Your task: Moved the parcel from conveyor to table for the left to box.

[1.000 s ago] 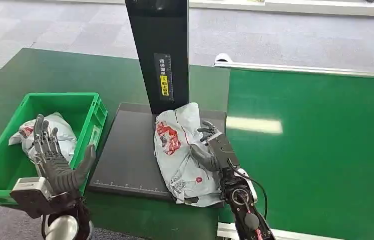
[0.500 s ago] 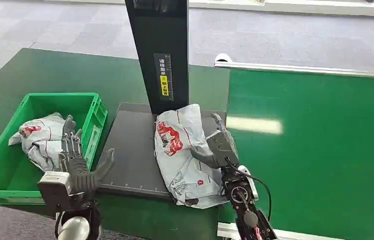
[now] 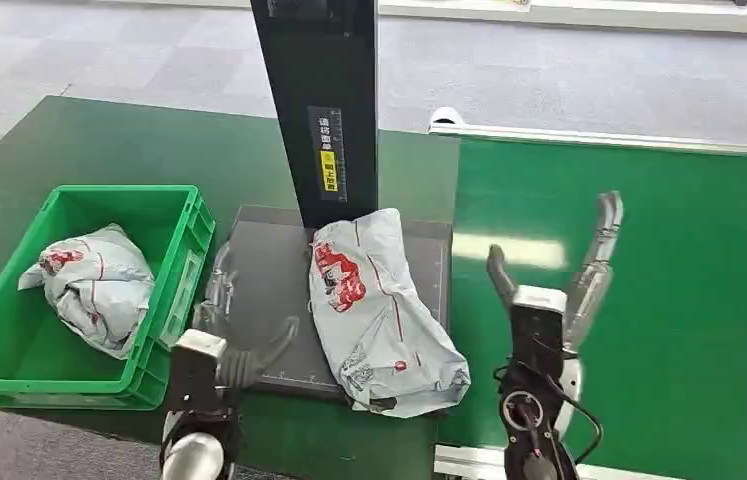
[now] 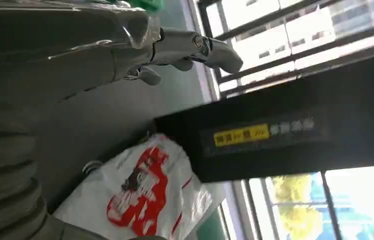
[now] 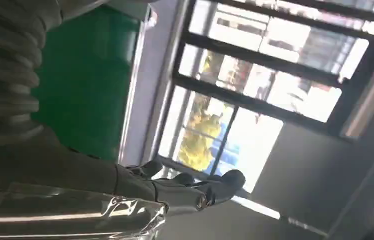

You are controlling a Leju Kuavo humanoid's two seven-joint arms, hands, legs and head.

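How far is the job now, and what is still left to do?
Done: the parcel lies on the dark plate beside the conveyor, and the right hand is open above the belt. In hand: the left hand, open, is beside the parcel. Left: putting it into the green box.

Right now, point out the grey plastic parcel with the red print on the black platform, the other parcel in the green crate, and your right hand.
grey plastic parcel (image 3: 374,305), head view, middle of the bag.
parcel in the green crate (image 3: 99,282), head view, its centre.
right hand (image 3: 554,290), head view, the palm.
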